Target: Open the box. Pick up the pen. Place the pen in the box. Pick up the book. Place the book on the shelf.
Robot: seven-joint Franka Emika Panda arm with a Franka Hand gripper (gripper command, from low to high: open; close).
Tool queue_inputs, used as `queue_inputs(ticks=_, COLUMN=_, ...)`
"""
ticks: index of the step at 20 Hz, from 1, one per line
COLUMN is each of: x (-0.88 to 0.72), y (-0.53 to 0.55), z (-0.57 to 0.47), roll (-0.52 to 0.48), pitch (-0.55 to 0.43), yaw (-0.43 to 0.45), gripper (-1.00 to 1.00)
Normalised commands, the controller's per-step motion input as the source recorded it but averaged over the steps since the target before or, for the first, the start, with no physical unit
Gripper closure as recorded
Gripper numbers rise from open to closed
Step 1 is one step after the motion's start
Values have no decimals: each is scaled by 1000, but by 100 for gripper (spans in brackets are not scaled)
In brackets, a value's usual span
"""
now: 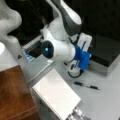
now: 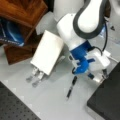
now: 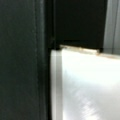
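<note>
A: Opening the box (image 1: 105,53), step 1, lid's down. Gripper (image 2: 103,74)?
B: At box's front edge; jaws wide apart. Pen (image 1: 87,85) lies on table (image 1: 107,100) nr box. Needs purchase under lid edge, imo.

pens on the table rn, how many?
1. The pen lies on the grey table between the notebook and the closed box, also seen in a front view. The arm could hide others.
</note>
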Motion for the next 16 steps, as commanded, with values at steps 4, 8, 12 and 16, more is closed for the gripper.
queue_inputs(ticks=4, x=8, y=48, z=-68, roll=149, pitch=-69, yaw=-55, gripper=100)
queue_inputs(ticks=8, x=14, y=78, z=-66, roll=138, pitch=-77, yaw=-58, gripper=100)
queue_inputs(ticks=12, x=10, y=139, z=-54, roll=128, pitch=-76, yaw=-43, gripper=100)
queue_inputs(ticks=16, x=-5, y=197, z=-57, roll=109, pitch=-55, yaw=-35, gripper=100)
